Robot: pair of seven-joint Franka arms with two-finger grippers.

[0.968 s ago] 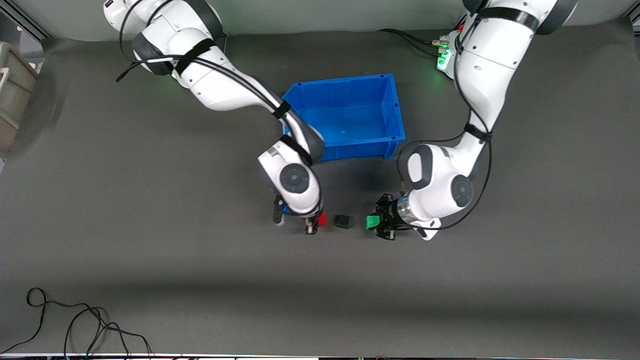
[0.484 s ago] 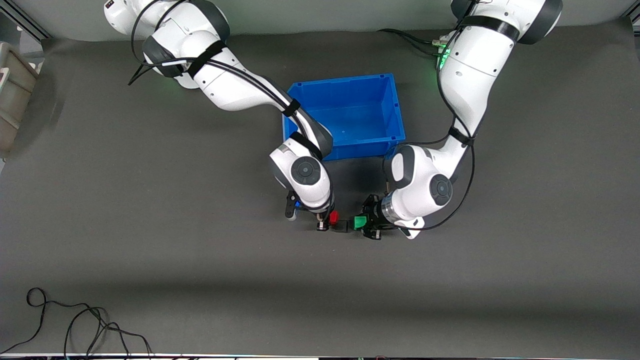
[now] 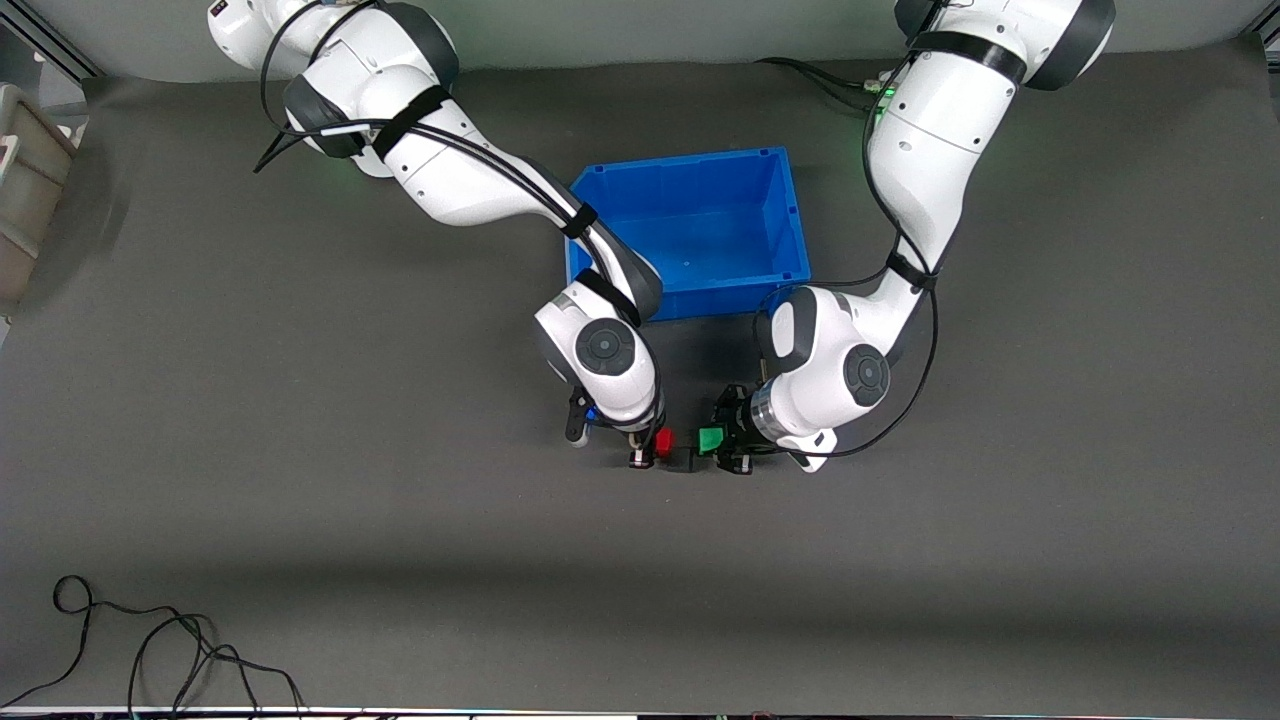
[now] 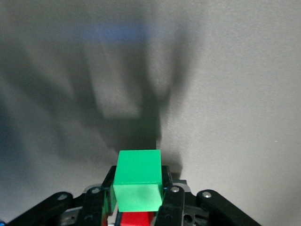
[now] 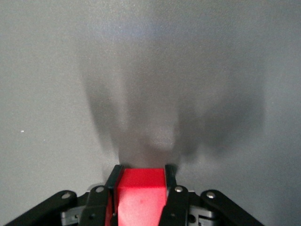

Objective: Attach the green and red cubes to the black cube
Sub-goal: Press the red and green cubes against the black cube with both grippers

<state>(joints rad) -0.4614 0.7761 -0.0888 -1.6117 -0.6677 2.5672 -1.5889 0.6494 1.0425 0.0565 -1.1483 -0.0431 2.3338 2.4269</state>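
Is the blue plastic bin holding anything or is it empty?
Empty. The front view shows only the bare blue floor inside the blue plastic bin; no cube or other object lies in it.

3 cameras: 1 high front view, 2 close wrist views.

The front view looks down from high across the table point(image 3: 300, 520), facing the robots, whose bases stand along its top edge; it takes in both arms, the blue bin point(image 3: 700, 230) and the whole mat. The left wrist view sits on the left arm and looks along the left gripper point(image 4: 137, 202) at the mat, very near, the green cube point(image 4: 137, 179) filling its lower middle. The right wrist view does likewise along the right gripper point(image 5: 140, 197), the red cube point(image 5: 141, 195) close up. Each wrist view shares with the front view mainly its cube, gripper and a patch of mat; the green cube point(image 3: 710, 439) and red cube point(image 3: 664, 441) lie near the table's middle.
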